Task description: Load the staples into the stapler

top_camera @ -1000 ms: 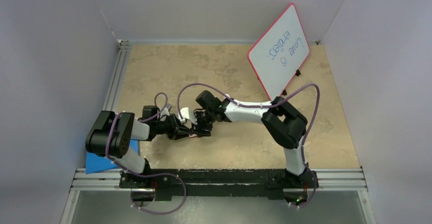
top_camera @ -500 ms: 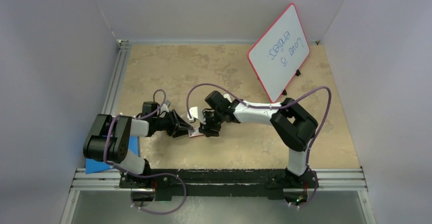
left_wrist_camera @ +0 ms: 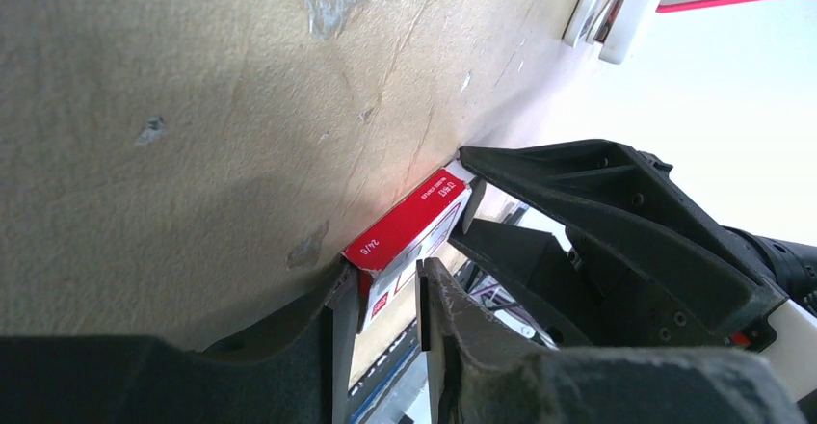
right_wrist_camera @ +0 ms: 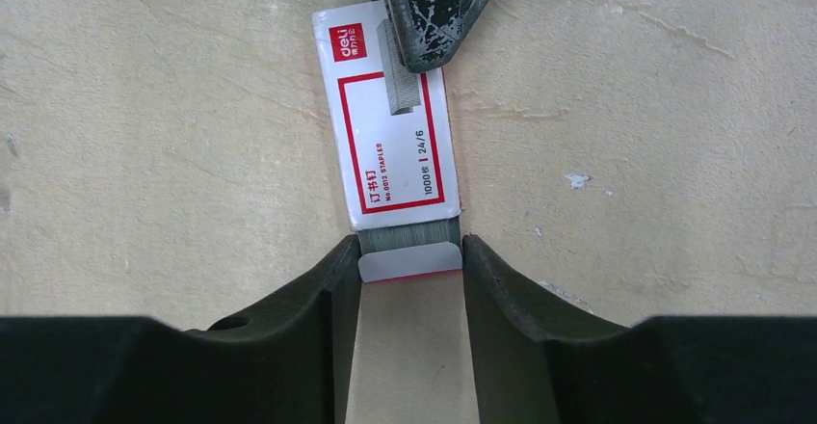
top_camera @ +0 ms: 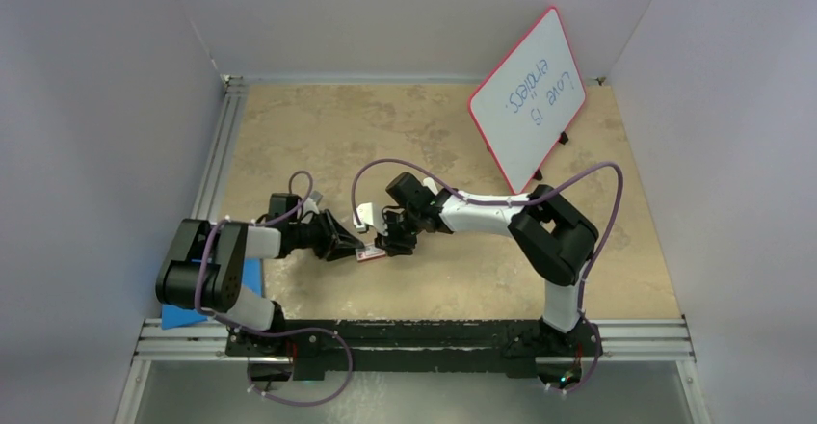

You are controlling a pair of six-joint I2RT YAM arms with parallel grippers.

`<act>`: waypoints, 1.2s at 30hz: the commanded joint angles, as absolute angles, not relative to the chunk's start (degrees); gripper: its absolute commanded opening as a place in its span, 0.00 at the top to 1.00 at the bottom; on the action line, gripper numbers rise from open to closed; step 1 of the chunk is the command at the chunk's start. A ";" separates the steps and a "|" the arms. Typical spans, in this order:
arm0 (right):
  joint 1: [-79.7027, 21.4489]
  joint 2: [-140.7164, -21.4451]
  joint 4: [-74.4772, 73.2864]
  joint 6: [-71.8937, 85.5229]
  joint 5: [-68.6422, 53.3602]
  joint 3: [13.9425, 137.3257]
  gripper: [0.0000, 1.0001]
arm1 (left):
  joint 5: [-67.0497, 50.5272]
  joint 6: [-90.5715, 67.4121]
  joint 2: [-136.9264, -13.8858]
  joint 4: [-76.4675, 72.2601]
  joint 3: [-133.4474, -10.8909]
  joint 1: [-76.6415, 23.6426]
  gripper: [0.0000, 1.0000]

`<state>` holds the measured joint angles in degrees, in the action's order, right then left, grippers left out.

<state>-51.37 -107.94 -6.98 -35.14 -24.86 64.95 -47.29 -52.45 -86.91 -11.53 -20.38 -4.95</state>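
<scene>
1. Where the two arms meet, near the middle of the desk (top_camera: 405, 135) and slightly left of centre, a staples box (right_wrist_camera: 395, 145) is held between them, each hand on one end.
2. Left hand (left_wrist_camera: 383, 299): partly closed, fingers clamped on the flat faces of the box at its far end. Seen from the right wrist, one dark finger (right_wrist_camera: 438, 10) lies across the printed top face.
3. Right hand (right_wrist_camera: 410, 255): about half closed. Its two fingers meet the opposite side edges of the inner tray (right_wrist_camera: 409, 264) where it sticks out of the sleeve, so it has hold of the tray end.
4. Box condition: the white sleeve has a red frame, red lettering and a red side. The tray is drawn out a short way, and a narrow band of grey staples (right_wrist_camera: 408, 238) shows between the sleeve edge and the tray lip.
5. Box position: low over the desk, lying roughly in line with both hands. I cannot tell whether it rests on the surface or is just clear of it.
6. Surroundings: a red-rimmed whiteboard (top_camera: 528, 92) with blue handwriting stands tilted at the far right of the desk, well apart from the hands. A blue sheet (top_camera: 188, 310) lies at the near left edge, partly under the left arm.
</scene>
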 commanded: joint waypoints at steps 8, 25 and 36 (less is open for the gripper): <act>-51.55 -106.22 -5.57 -35.45 -25.98 64.96 0.62 | -41.07 -48.10 -80.79 -0.75 -23.05 -5.10 0.59; -51.58 -107.45 -5.19 -34.41 -25.62 65.66 0.62 | -47.81 -50.63 -82.63 -11.13 -18.81 -5.10 0.84; -51.37 -102.75 -5.42 -32.79 -26.41 62.51 0.64 | -47.26 -48.00 -81.82 -10.71 -19.80 -4.67 1.00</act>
<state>-51.35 -106.39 -6.04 -34.00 -25.26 63.37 -46.78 -49.89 -82.61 -9.17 -18.85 -4.95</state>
